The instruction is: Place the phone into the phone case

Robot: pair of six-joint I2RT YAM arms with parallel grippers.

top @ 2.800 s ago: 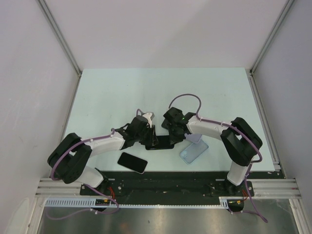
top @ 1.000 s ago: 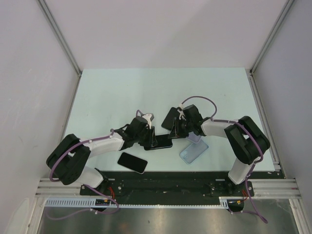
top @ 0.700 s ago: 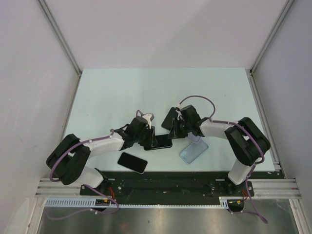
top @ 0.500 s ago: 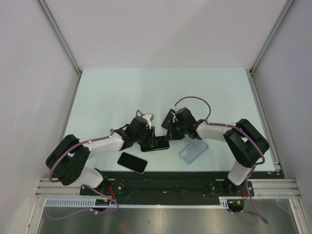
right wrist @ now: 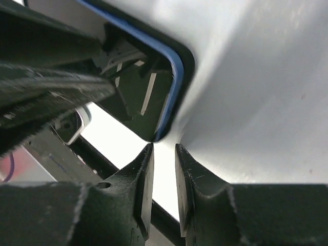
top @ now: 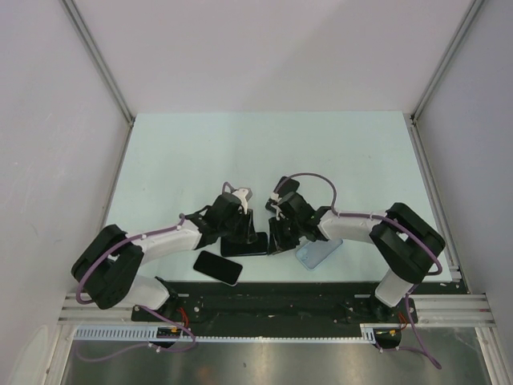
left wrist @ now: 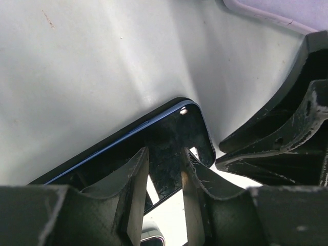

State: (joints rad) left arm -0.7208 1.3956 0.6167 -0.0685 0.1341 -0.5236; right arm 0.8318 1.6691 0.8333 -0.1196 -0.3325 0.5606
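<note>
- dark slab (top: 218, 267): lies flat near the front edge of the table (top: 264, 152), left of the action and touched by nothing. looks like a spare, not in play.
- left gripper (left wrist: 164, 154): comes down over the phone (left wrist: 171, 130) with its fingers part way apart. glossy screen shows between them. tips look set on the phone's face, probably to steady it, but can't tell if they actually clamp it.
- phone: dark with a blue rim, low on the table between the two grippers, sitting in a black case but not fully pressed in yet. far corner pokes out past the left fingers toward the right arm.
- right gripper (right wrist: 164, 148): fingers nearly together with a thin slit, nothing seen inside it. tips sit right at the phone's blue corner, likely to nudge or lever that end while the left one steadies.
- phone case (top: 318, 252): black, under and around the blue-rimmed phone. already in place as the target, so the phone only has to be pressed down into it.
</note>
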